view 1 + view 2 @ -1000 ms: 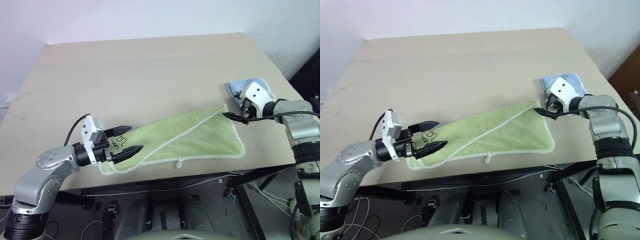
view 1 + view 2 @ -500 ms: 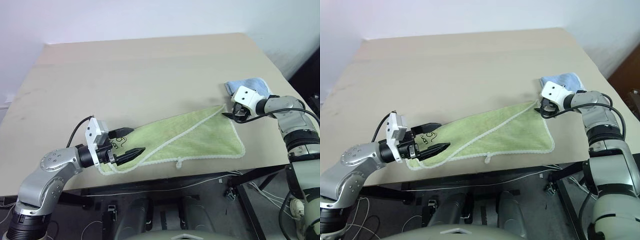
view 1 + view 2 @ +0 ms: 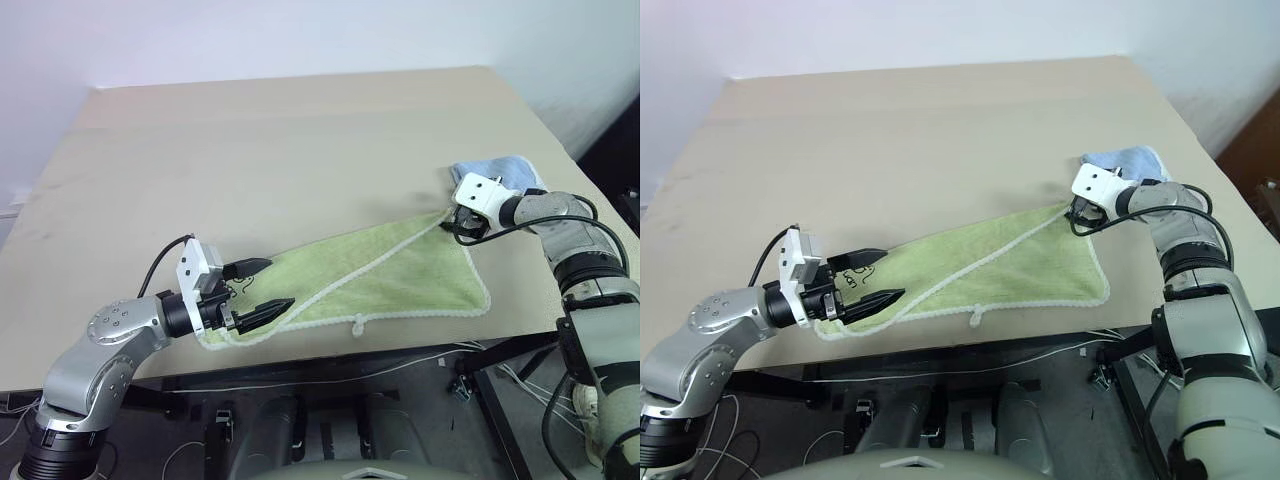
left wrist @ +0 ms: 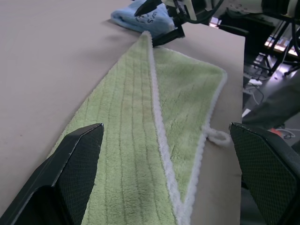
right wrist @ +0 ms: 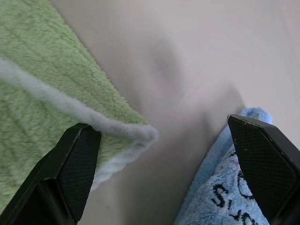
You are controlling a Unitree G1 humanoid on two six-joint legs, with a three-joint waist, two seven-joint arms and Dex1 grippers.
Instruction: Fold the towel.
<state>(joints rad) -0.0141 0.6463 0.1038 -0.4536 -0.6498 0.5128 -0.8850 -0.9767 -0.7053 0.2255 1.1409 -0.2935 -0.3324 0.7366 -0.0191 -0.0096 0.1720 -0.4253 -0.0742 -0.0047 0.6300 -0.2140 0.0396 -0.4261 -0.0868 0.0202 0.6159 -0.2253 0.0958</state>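
The light yellow-green towel [image 3: 385, 275] lies folded along a diagonal near the table's front edge, and its white loop tag [image 3: 357, 325] points toward that edge. My left gripper [image 3: 279, 283] is open, with one finger on each side of the towel's left corner, by the dark printed mark [image 3: 240, 285]. My right gripper [image 3: 458, 228] is open at the towel's far right corner. In the right wrist view that white-edged corner [image 5: 149, 133] sits between the two fingers. The left wrist view looks along the towel [image 4: 126, 122] to the right gripper [image 4: 157, 22].
A small light blue folded cloth [image 3: 495, 172] lies on the table just behind my right gripper, close to the table's right edge. The tan table [image 3: 300, 150] stretches away behind the towel. The front edge runs right below the towel.
My right gripper has moved in toward the towel's right corner, dropped a little and rolled at the wrist. The left gripper and the towel have kept still.
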